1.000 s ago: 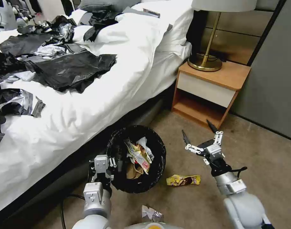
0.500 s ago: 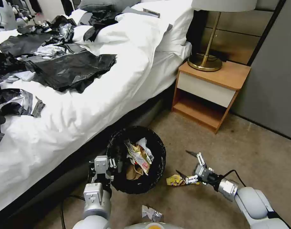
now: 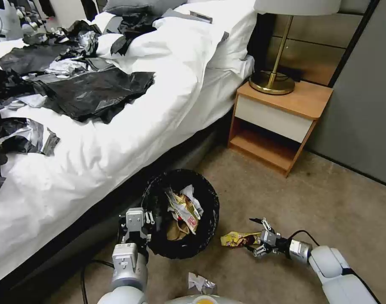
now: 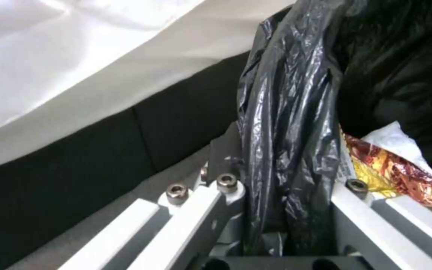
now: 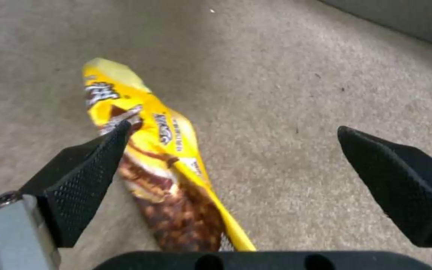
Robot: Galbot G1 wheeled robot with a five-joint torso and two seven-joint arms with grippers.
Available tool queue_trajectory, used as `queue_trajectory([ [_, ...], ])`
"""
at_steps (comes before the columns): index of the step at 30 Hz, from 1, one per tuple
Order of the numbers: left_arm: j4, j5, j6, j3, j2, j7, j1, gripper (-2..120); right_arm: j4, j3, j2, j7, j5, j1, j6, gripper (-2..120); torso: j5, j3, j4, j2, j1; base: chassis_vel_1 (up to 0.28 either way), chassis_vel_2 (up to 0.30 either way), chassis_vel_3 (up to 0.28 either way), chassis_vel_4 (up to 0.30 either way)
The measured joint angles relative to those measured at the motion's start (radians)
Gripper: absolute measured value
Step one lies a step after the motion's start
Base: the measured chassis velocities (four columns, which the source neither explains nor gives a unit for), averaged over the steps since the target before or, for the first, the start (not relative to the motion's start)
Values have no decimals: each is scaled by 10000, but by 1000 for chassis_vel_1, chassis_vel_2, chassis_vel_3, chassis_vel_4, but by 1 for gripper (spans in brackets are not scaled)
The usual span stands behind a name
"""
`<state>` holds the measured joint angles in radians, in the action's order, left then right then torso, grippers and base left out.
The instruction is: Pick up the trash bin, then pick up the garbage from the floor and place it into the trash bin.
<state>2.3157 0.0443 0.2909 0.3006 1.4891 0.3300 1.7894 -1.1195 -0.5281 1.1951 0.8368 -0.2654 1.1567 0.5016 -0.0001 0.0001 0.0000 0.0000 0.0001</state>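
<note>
On the carpet, right gripper [image 5: 231, 150] spread over yellow wrapper [image 5: 151, 150] (left gripper [image 4: 286, 202] pinching bin liner [image 4: 286, 123]).

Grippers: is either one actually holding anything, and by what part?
The left gripper is clamped on the trash bin at its bag-covered rim. The right gripper holds nothing, open over the yellow snack wrapper.

We find the trash bin [image 3: 182, 213] upright on the carpet beside the bed, its black liner over the rim, holding wrappers and a tan paper bag. A yellow snack wrapper [image 3: 239, 239] lies flat just beside it.
</note>
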Motion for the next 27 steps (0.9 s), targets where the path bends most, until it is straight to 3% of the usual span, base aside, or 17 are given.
queue_trajectory([
  [16,-103,134,5,-14,116,9,47,1,1960,266,556,-866,-135,-959,129,100,1,0,0,0,0,0,0,0,0],
  [27,-81,161,-2,-46,138,13,56,1,1903,279,756,-867,-342,-500,129,100,0,0,0,0,-1,0,0,0,0],
])
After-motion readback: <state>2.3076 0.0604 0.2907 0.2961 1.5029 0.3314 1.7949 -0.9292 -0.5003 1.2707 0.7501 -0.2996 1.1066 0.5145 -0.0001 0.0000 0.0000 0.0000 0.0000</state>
